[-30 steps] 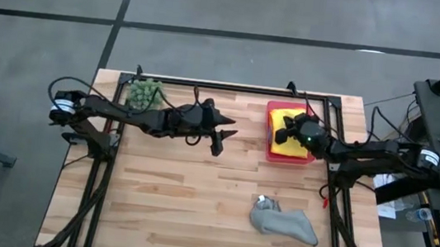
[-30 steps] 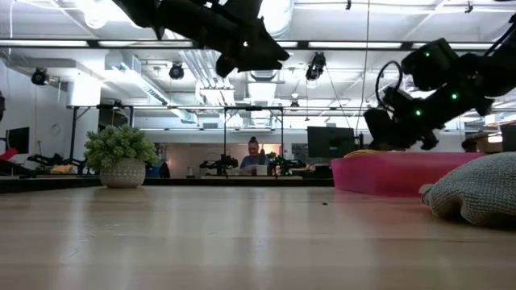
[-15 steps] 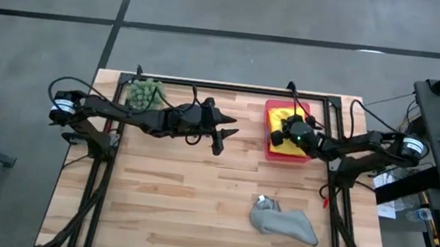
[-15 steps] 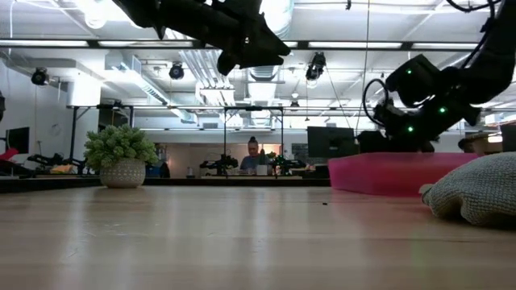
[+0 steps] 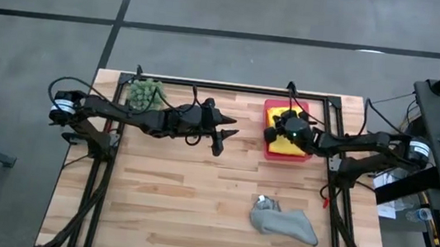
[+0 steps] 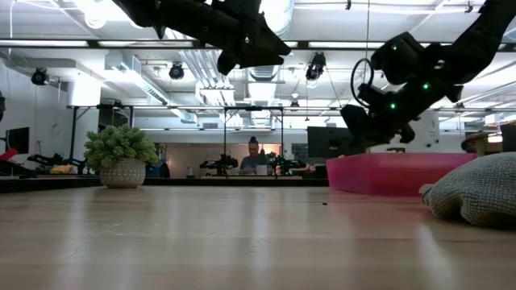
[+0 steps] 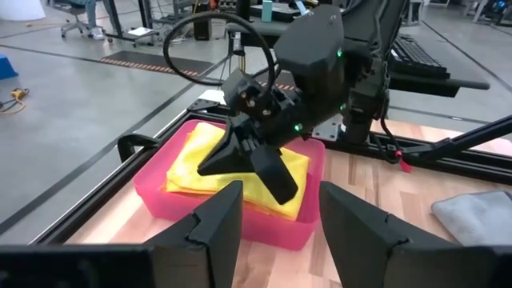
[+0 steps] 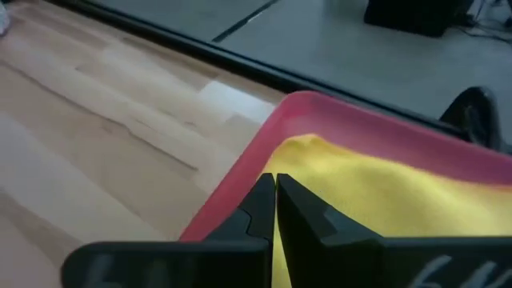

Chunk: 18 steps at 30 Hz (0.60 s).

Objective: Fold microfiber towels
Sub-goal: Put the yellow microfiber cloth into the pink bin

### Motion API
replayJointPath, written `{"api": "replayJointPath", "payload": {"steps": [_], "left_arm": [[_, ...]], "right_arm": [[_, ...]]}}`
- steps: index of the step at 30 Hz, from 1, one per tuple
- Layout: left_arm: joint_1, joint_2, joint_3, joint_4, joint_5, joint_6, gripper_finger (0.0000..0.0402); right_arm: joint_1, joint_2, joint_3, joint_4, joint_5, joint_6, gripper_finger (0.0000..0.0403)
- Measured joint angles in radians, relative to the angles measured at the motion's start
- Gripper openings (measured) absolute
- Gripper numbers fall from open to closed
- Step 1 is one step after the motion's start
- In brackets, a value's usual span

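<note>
A folded yellow towel point(image 5: 291, 145) lies in the pink tray point(image 5: 265, 151) at the table's far right. A crumpled grey towel point(image 5: 283, 222) lies on the table near the right front. The blue, orange and lime green towels do not show. My right gripper point(image 5: 272, 134) is shut and hangs just above the yellow towel point(image 8: 384, 200) at the tray's left rim point(image 8: 240, 180); it holds nothing. My left gripper point(image 5: 218, 142) is open and empty, raised over the table's middle, facing the tray point(image 7: 200, 200).
A spiky green plant point(image 5: 145, 92) in a pot stands at the far left. A black frame rail runs along the table's far edge and sides. Bare wood lies between the tray and the grey towel point(image 6: 476, 189). A person sits in the room far behind.
My right gripper has moved toward the table's left across the tray, first dipping toward the yellow towel and then rising to the tray's left rim. The grey towel has stayed where it was; the yellow towel has shifted slightly left with the tray.
</note>
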Motion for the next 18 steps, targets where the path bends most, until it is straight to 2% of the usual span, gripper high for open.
{"api": "replayJointPath", "payload": {"steps": [7,13,18], "left_arm": [[0.000,0.000,0.000,0.000,0.000,0.001,0.0151],[0.000,0.000,0.001,0.001,0.000,0.003,0.0151],[-0.001,0.000,0.001,0.001,0.000,-0.001,0.0151]], "right_arm": [[0.019,0.091,-0.025,0.006,0.023,0.051,0.0008],[0.019,0.207,-0.035,0.109,0.022,0.084,0.0009],[0.019,0.163,-0.021,0.086,0.030,0.060,0.0008]]}}
